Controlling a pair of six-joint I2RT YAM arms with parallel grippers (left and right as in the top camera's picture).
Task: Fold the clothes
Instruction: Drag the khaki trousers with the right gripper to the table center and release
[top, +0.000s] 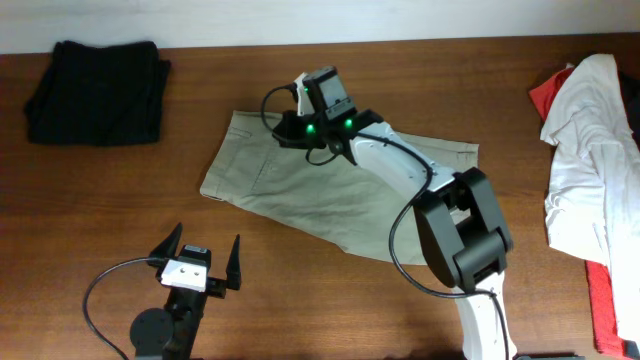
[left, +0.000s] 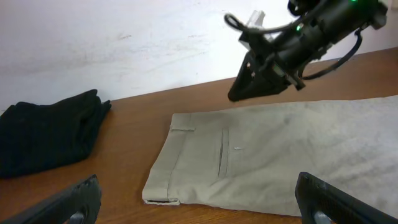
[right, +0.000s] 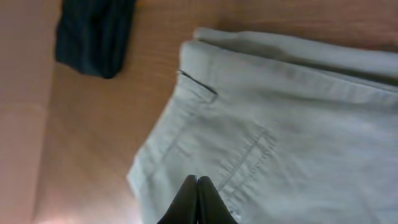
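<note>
The right gripper (right: 196, 198) has its fingers pressed together on nothing, just above the beige shorts (right: 298, 124) spread flat under them, and the left gripper (top: 207, 240) has its fingers spread wide, with the shorts a little way ahead.

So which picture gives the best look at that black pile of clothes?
The overhead view: the folded black garment lies whole in it, with all its edges visible. The left wrist view shows it low and side-on, cut by the frame's left edge. The right wrist view catches only a blurred part at the top.
</note>
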